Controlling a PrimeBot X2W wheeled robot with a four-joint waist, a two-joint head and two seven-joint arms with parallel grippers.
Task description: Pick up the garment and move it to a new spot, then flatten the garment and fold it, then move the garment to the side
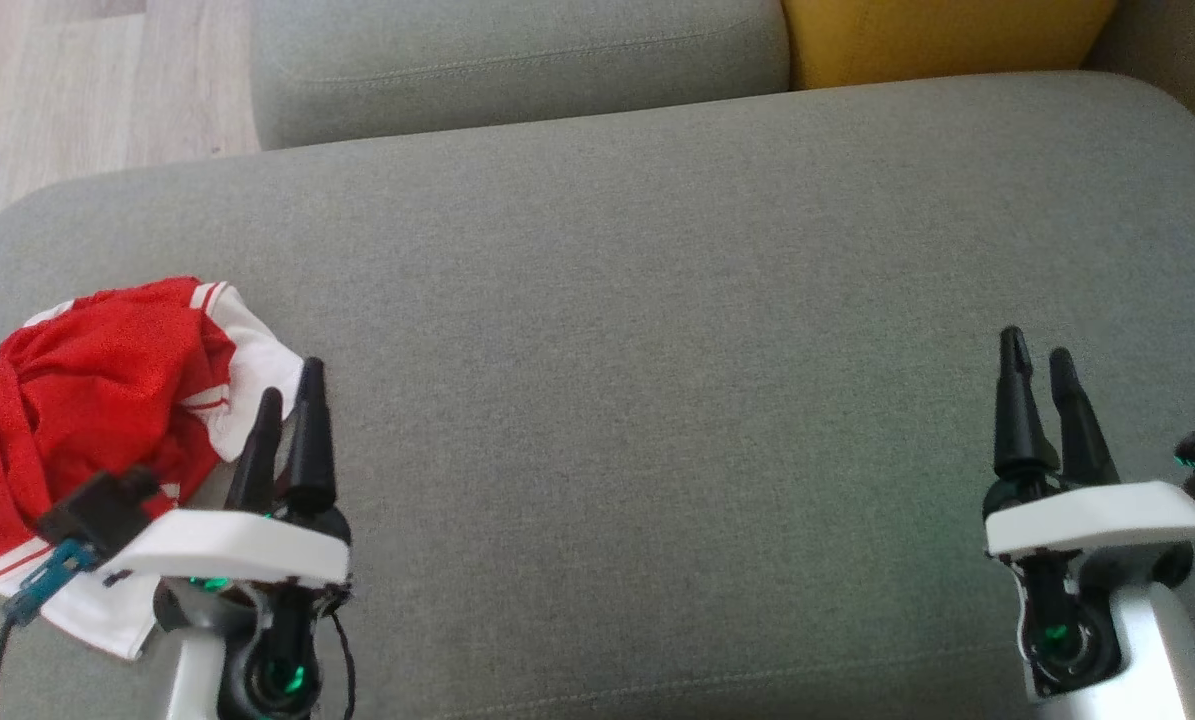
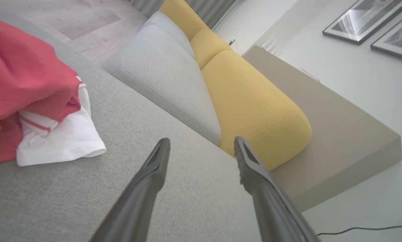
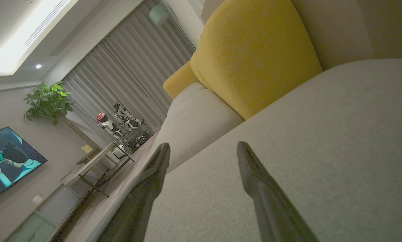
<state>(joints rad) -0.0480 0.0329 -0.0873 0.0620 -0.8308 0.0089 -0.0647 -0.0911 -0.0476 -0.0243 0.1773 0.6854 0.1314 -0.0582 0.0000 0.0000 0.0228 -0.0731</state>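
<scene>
A crumpled red and white garment [image 1: 97, 400] lies in a heap at the left end of the grey sofa seat [image 1: 657, 350]. In the left wrist view the garment [image 2: 29, 97] sits at the left, red bulk on top and a white hem spread on the cushion. My left gripper [image 1: 292, 380] hovers open just right of the heap, nothing between its fingers [image 2: 157, 161]. Far over at the seat's right end, my right gripper [image 1: 1037, 355] stands open and empty above bare cushion, its fingers [image 3: 248, 161] well apart.
A second grey cushion [image 1: 517, 60] and a yellow cushion [image 1: 937, 35] line the back of the seat. Wooden floor [image 1: 77, 90] lies beyond the seat's far left corner. The right wrist view takes in a television [image 3: 5, 158], a plant [image 3: 47, 101] and curtains.
</scene>
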